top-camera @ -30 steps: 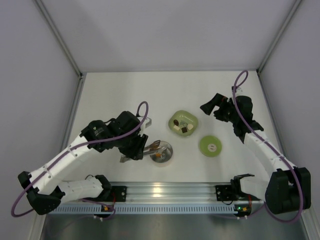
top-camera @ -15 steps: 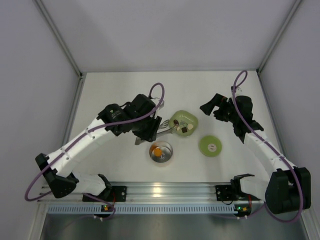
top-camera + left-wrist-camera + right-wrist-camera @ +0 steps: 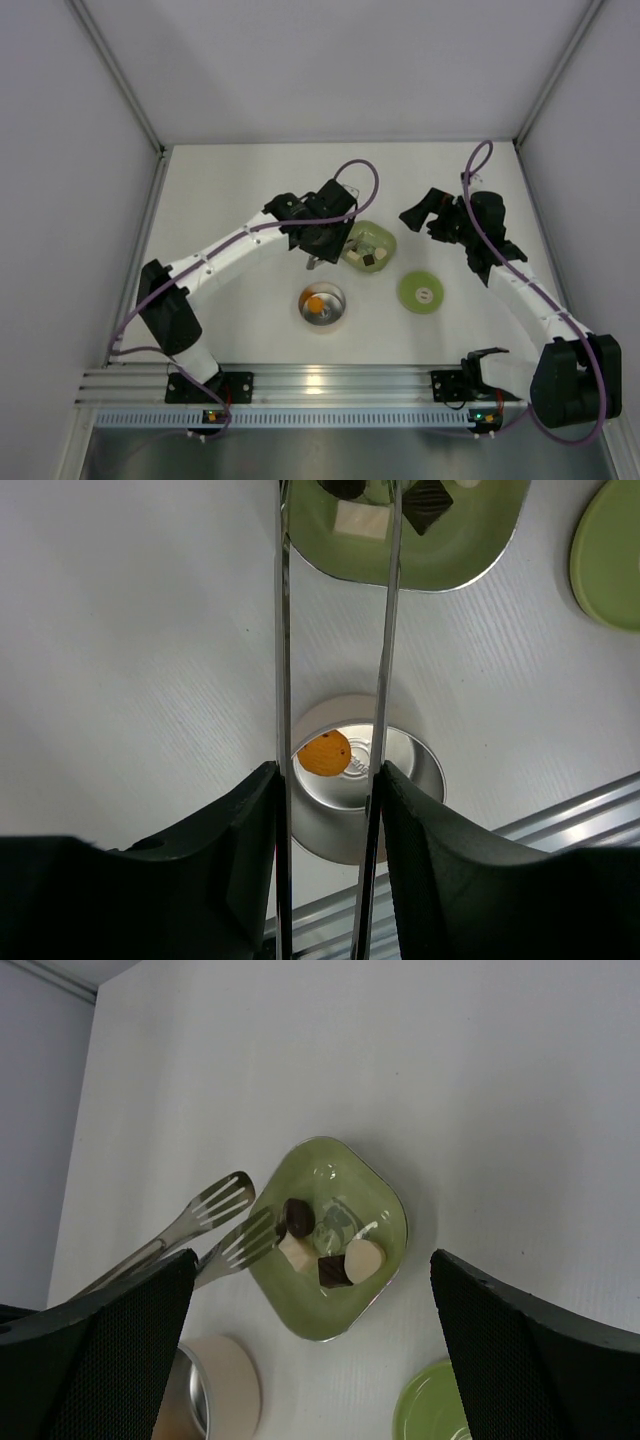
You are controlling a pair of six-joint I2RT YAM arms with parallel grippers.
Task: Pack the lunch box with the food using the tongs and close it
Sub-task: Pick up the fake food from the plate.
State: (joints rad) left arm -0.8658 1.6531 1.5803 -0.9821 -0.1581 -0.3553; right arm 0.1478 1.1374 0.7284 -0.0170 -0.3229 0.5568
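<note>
My left gripper (image 3: 328,770) holds the tongs (image 3: 283,630), whose two arms run between its fingers. The tongs' slotted tips (image 3: 235,1220) are spread and hold nothing; one lies over the left rim of the green dish (image 3: 375,1200), beside a dark round piece (image 3: 298,1217). A whitish piece (image 3: 298,1252), a dark square piece (image 3: 333,1271) and a pale round piece (image 3: 364,1259) also lie in the dish. The steel lunch box (image 3: 334,312) holds one orange piece (image 3: 316,303). Its green lid (image 3: 421,292) lies flat to the right. My right gripper (image 3: 420,210) hangs open to the right of the dish.
The left arm (image 3: 230,250) stretches diagonally across the table from the near left. The aluminium rail (image 3: 330,385) runs along the near edge. Grey walls (image 3: 90,200) close in the left, right and back sides.
The left arm swung the tongs from over the lunch box up and right to the green dish. The orange piece stayed behind in the lunch box. The right arm has not moved.
</note>
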